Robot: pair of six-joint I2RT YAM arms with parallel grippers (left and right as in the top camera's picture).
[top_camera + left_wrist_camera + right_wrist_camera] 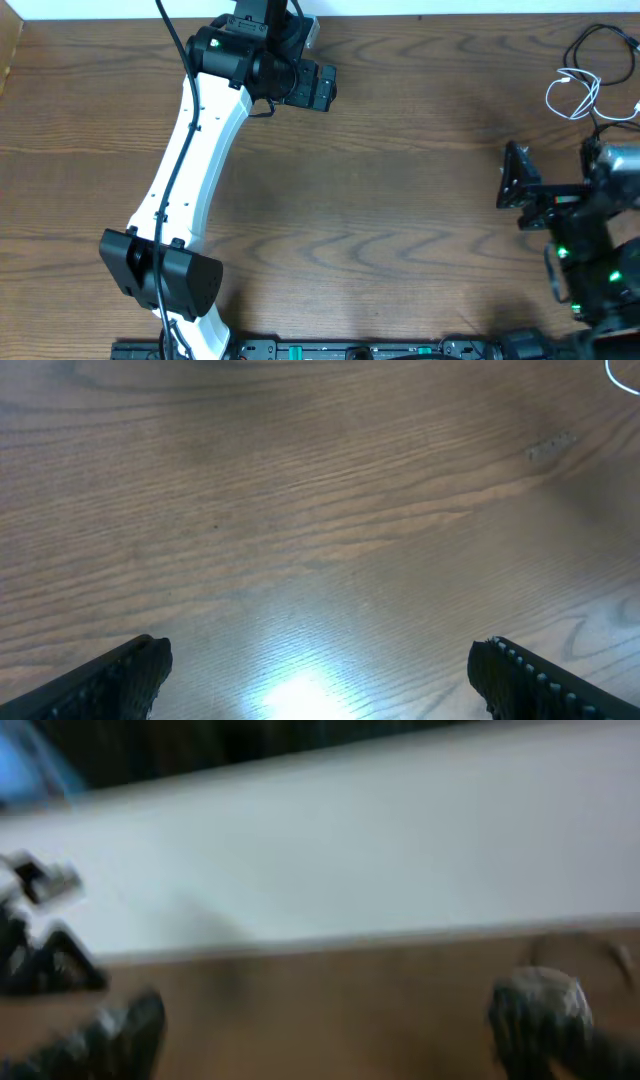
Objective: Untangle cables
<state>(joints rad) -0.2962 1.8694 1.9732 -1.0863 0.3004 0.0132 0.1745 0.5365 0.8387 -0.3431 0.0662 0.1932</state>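
Where edge crops it, black cable [583, 38] overlaps white cable [573, 76]; crossing unclear.

The left arm [200, 140], toward 9 o'clock in the overhead view, has a long white link. A thin black cable [181, 150] runs along it, and blocky black joint housings cap each end. A small green light [214, 42] shows on the upper housing. The right arm [590, 225], at 3 o'clock, is black with a grey metal section and glowing green lights [563, 252]. The left gripper [320, 665] has black fingers [520, 670] with toothed edges. The right gripper [325, 1020] looks dark and blurred.
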